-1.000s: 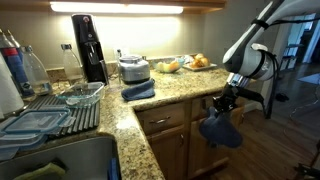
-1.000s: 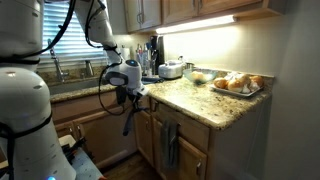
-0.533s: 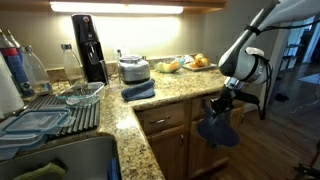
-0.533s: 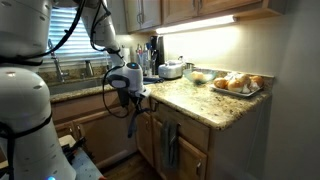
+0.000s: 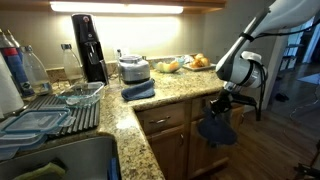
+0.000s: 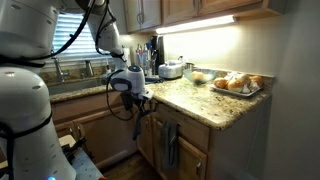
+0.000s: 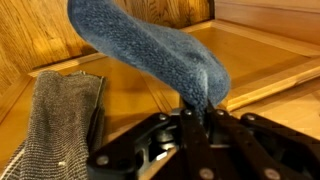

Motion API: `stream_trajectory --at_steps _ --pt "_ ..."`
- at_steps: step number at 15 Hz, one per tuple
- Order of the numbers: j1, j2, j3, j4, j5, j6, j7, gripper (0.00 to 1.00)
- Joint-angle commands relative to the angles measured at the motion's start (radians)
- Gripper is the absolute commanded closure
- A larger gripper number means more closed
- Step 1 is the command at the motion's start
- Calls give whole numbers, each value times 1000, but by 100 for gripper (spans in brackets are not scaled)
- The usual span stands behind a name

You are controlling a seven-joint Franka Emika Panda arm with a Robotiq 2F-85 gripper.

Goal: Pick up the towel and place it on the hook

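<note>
Towel (image 5: pixel 217 131), the blue one, hangs from my gripper (image 5: pixel 222 100) out in the air. It is in front of the wooden cabinets (image 5: pixel 180 140), just past the corner of the stone counter (image 5: pixel 150 108). My gripper is pinched tight on the top of it, and the rest droops down in a soft lump.

In the wrist view the towel (image 7: pixel 150 50) bunches up between the two black fingers (image 7: pixel 188 125), which are squeezed together on the cloth. On the left of that view a gray towel (image 7: pixel 60 120) hangs flat against the wood, with a cabinet door (image 7: pixel 255 50) behind. The blue towel and the gray one are near each other, but I cannot tell if they touch.

In an exterior view the gray towel (image 6: pixel 168 143) hangs on the cabinet front under the counter. My gripper (image 6: pixel 137 97) is beside the counter edge there, and the blue towel (image 6: pixel 133 120) looks dark and thin below it.

Up on the counter lies another blue cloth (image 5: pixel 138 90), next to a small silver pot (image 5: pixel 133 68). A tall black soda maker (image 5: pixel 88 45) stands further back, and a bowl of fruit (image 5: pixel 190 63) sits near the far end
</note>
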Motion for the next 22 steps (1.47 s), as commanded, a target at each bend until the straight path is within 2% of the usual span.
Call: stream_trajectory --at_steps 1,13,14,15,17,22 --pt "-26 15 10 15 17 34 -41 96" --pt "-28 138 -17 79 -8 34 -12 96" --pt "-22 143 -22 83 -12 30 -5 91" --pt "-18 146 -26 86 -16 28 -3 65" --pt "15 135 -53 65 -35 33 24 60" --pt "124 40 -136 -42 -72 -18 67 27"
